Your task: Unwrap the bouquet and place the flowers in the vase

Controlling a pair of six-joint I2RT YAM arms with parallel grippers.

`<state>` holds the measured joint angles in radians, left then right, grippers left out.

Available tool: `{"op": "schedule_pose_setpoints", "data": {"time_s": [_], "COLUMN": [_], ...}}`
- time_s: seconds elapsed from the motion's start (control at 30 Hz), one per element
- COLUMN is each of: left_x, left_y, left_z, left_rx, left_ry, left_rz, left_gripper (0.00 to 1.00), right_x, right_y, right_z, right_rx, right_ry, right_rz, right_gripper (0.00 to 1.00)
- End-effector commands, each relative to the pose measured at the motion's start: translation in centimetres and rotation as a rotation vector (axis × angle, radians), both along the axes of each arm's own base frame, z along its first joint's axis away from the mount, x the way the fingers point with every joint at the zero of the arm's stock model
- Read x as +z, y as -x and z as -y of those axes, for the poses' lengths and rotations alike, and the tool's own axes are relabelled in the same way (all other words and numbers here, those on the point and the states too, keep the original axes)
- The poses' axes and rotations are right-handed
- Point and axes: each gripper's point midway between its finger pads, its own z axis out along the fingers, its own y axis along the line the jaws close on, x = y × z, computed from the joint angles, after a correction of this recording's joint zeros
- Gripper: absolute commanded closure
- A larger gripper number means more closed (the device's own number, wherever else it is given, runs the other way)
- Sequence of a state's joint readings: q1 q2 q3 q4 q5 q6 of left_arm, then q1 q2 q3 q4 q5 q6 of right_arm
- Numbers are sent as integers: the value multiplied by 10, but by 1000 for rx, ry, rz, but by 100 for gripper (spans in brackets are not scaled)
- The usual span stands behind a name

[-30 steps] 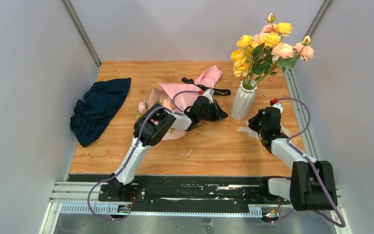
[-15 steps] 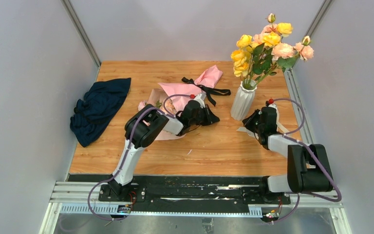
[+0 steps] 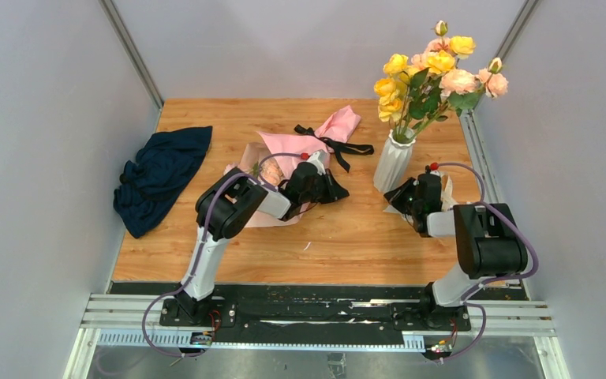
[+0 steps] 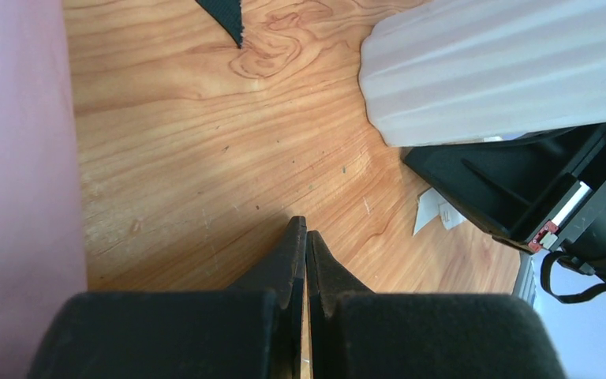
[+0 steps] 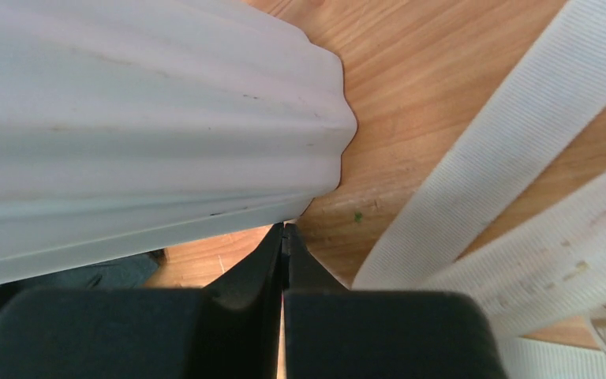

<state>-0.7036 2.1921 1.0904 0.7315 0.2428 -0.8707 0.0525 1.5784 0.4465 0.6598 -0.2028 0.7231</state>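
The bouquet point(image 3: 282, 150) lies on the table left of centre, its pink paper spread open and its black ribbon point(image 3: 346, 147) tied around it. The flowers point(image 3: 271, 170), small pink roses, rest on the paper, partly hidden by my left arm. The white ribbed vase point(image 3: 393, 163) stands upright at the right, holding yellow and peach roses point(image 3: 434, 67). My left gripper point(image 3: 336, 190) is shut and empty, low over bare wood point(image 4: 305, 230), with the pink paper point(image 4: 16, 174) at its left. My right gripper point(image 3: 399, 197) is shut and empty, its tips point(image 5: 284, 230) at the foot of the vase point(image 5: 126, 118).
A crumpled navy cloth point(image 3: 162, 170) lies at the table's left edge. White ribbed ribbon strips point(image 5: 513, 150) lie on the wood right of the vase. The gathered end of the bouquet's pink paper point(image 3: 339, 122) lies beyond the black ribbon. Grey walls close in both sides.
Both arms have shifted a little to the left. The left gripper slid left along the wood, away from the vase. The right gripper drew in close to the vase's foot. Both stayed shut.
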Motion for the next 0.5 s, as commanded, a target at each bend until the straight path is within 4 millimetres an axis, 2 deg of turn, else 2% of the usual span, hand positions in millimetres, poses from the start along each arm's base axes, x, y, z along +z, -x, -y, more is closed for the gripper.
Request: {"op": "schedule_pose_setpoints", "data": {"time_s": [0.0,0.47], "left_x": [-15,-10], "left_y": [3,3], "left_z": [-16,-15], "left_rx": [12,6], "left_ry": [-63,-55], "left_rz": [-27,-25], "left_gripper": [100,100], "right_x": [-4,-9], "right_y": [-6,-25], "right_z": [-7,-3], "right_rx": [6,-9], "right_ry": [-22,10], "right_rz": [-4,-10], "right_gripper": [100,100]}}
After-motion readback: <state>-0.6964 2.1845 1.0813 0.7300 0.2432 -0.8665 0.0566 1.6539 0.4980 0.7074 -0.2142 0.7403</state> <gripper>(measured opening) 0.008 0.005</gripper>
